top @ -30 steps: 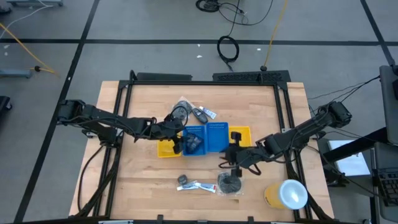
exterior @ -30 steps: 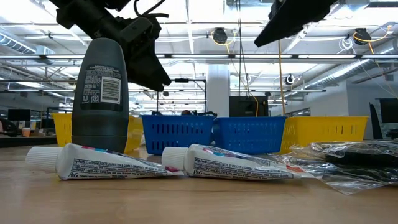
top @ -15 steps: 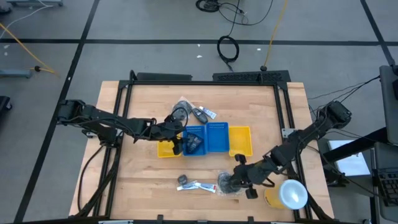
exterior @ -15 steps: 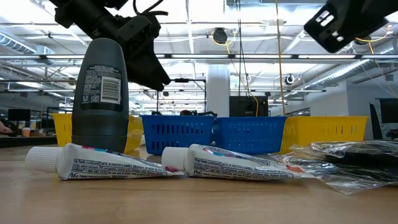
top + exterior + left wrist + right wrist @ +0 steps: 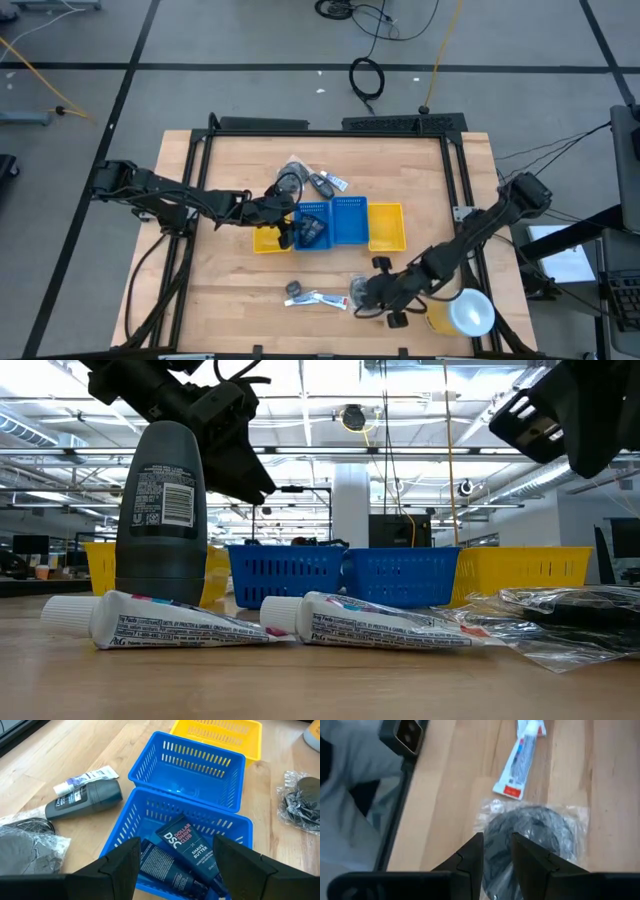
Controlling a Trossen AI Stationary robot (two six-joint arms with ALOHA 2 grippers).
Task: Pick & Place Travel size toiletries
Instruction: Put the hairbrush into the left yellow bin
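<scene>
Near counter's front edge, bagged grey mesh pad (image 5: 530, 832), soft and crinkly in clear wrap, lies beside a white tube (image 5: 519, 762). Right gripper (image 5: 385, 300) has swung from the trays to just above it, jaws narrow & empty: pick looks imminent. Left gripper (image 5: 172, 865) hovers wide open over blue tray (image 5: 200, 762).

1. I see two blue baskets (image 5: 334, 221) side by side mid-table.
2. Yellow baskets (image 5: 387, 227) flank them at either end.
3. A big yellow-and-white cylinder (image 5: 461, 311) lies near the table's front right corner.
</scene>
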